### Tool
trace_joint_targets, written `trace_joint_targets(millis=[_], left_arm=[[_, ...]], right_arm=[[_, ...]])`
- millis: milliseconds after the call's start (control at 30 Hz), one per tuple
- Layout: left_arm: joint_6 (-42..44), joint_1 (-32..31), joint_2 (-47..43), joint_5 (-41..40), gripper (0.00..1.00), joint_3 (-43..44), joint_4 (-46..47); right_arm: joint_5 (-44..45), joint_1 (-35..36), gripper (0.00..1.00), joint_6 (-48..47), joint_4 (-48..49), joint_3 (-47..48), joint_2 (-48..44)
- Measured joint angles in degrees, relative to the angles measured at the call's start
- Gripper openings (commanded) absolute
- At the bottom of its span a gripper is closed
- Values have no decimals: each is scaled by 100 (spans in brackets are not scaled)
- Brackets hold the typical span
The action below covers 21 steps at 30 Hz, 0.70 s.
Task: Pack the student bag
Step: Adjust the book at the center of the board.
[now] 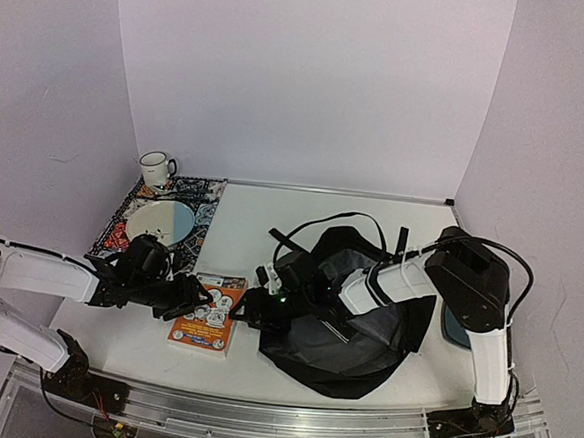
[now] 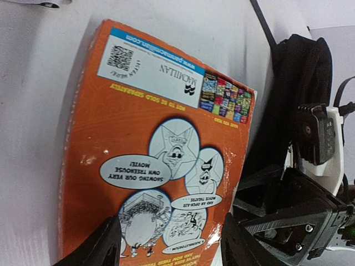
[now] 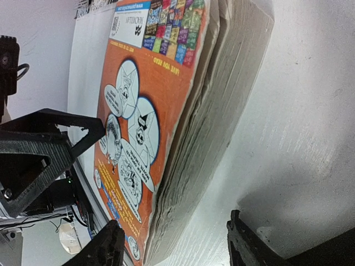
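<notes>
Looking down from above: book [image 1: 205, 315] flat on the table [image 1: 271, 228], just left of the bag [image 1: 365, 324], reached for from both sides.
Bag: big, black and floppy, slumped on the right part of the table, with the right arm stretched across it; hard to tell how wide the opening is.
Left gripper [image 1: 198, 295]: over the left part of the book; too small from up here to tell if spread or closed.
Right gripper [image 1: 256, 307]: at the book's right edge, squeezed between book and bag.
Left wrist view: left gripper [image 2: 172, 244] spread wide, holding nothing, hanging over the orange cover; right gripper very close on the right.
Right wrist view: right gripper [image 3: 175, 244] also spread wide, holding nothing, lined up with the page side of the book.
Worry one: might bump together, being so close over one small book.
Worry two: might push the book away across the smooth table if nudged from one side only.
Worry three: might pinch only the cover or a few pages, letting the book flop open.
Worry four: might snag on the floppy bag or a strap and drag it.
</notes>
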Motion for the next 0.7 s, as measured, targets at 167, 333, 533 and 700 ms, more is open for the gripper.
trace_joint_targets(millis=[167,333,533,700], left_arm=[[-272,7,196,477,60,-106,597],[-360,-9,167,644,63,-88,528],[95,-21,-189,-193,64,589,-946],[299,4,-211,-622,63,713,-1567]], right_arm=[[-86,-11,64,43,4,96,83],[-74,-11,65,57,4,106,93],[-49,-11,66,29,-9,122,93],[-48,-11,67,15,-55,147,93]])
